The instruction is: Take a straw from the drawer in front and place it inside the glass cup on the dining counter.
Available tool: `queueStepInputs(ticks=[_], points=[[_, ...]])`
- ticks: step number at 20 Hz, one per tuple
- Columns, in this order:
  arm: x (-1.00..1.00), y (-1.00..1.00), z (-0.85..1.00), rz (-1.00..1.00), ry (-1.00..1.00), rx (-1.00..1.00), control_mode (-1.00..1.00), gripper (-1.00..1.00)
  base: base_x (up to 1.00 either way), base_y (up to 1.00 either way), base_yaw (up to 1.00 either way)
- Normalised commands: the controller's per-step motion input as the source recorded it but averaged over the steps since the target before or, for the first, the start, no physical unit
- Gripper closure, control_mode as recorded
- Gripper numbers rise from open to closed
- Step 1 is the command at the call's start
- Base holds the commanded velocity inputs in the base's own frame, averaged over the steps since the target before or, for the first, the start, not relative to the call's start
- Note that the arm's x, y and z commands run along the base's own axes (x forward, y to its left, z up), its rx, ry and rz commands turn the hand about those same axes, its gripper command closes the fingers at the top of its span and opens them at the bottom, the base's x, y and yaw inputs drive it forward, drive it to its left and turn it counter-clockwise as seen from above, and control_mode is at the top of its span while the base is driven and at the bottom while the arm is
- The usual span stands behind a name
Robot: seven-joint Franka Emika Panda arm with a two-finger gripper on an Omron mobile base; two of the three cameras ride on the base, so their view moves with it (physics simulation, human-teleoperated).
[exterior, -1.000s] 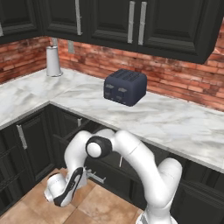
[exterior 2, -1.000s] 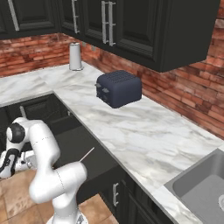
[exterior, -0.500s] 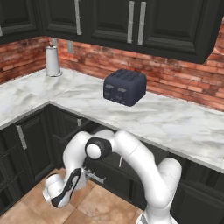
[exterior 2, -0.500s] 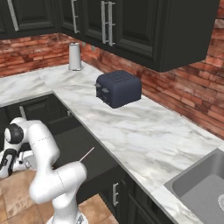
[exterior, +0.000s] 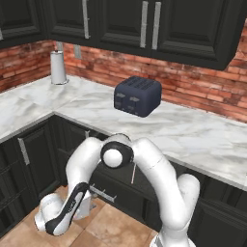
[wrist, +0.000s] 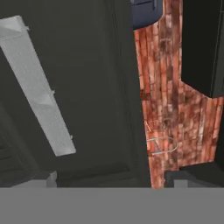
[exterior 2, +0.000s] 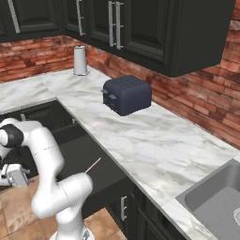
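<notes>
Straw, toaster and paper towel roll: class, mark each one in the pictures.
straw (exterior 2: 93,165), right base view, middle of the stick
toaster (exterior: 137,96), left base view, front face
paper towel roll (exterior: 58,68), left base view, side

An L-shaped marble worktop (exterior: 193,132) runs along the brick wall. A dark toaster (exterior: 137,96) sits on it mid-run. Left of the toaster, in the corner, stands a paper-towel roll (exterior: 58,67). Right of the toaster, a sink (exterior 2: 218,199) is set in.

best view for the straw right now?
Right base view: the straw lies in full on the dark floor of the open drawer. The left base view shows the straw steeply foreshortened beside the arm. In the hand view I can't make it out.
</notes>
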Motion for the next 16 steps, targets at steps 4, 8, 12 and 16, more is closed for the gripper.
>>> queueStepInputs(ticks=[4,8,12,16], points=[[-0.76,0.04,1.0,0.0,-0.09,0.21,-1.0,-1.0,0.0,0.0,0.0],[-0.39,0.0,1.0,-0.01,-0.2,0.21,-1.0,-1.0,0.0,0.0,0.0],[-0.08,-0.04,1.0,-0.04,-0.21,0.19,-1.0,-1.0,0.0,0.0,0.0],[0.0,-0.14,1.0,-0.08,-0.15,0.19,-1.0,-1.0,0.0,0.0,0.0]])
